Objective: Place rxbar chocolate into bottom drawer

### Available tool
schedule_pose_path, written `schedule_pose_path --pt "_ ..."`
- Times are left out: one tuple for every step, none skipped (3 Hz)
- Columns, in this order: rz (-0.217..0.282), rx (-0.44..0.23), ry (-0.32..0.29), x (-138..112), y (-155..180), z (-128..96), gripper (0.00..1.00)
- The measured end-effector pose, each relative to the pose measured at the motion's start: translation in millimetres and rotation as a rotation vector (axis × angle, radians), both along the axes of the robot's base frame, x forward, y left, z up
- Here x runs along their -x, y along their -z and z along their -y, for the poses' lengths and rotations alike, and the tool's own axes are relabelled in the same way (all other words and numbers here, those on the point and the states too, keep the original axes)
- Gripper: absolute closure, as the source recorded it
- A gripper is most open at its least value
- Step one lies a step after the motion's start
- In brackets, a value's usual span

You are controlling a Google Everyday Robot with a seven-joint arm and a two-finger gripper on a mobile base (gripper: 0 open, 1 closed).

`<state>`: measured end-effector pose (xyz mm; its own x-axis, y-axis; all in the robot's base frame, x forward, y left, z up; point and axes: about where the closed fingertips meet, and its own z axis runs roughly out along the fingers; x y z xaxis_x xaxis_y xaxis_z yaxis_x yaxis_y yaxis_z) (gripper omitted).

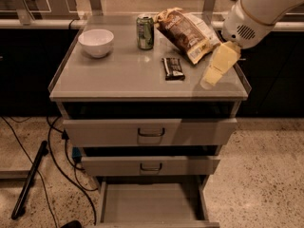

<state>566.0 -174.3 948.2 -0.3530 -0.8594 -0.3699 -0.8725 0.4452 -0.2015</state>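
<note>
Gripper (208, 82) over right front corner of worktop (118, 77), pointing down; released. Rxbar chocolate (173, 68) flat on worktop, near gripper, to its left in view, apart from it. Chip bag (186, 28) behind gripper; green can (145, 32) and white bowl (96, 42) farther left. Bottom drawer (149, 204) pulled out, well below gripper.

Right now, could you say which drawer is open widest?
The bottom drawer, its floor showing; the top drawer and middle drawer are barely out. The end effector hovers over the tabletop at right.
</note>
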Motion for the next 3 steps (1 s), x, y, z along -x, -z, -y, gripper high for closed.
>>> schedule_pose_path --pt "0.029 -0.045 -0.02 -25.8 10.2 -21.0 0.0" --pt "0.029 -0.045 -0.02 -25.9 10.3 -21.1 0.0" --pt "0.017 -0.083 -0.022 -29.2 16.5 -26.0 0.0"
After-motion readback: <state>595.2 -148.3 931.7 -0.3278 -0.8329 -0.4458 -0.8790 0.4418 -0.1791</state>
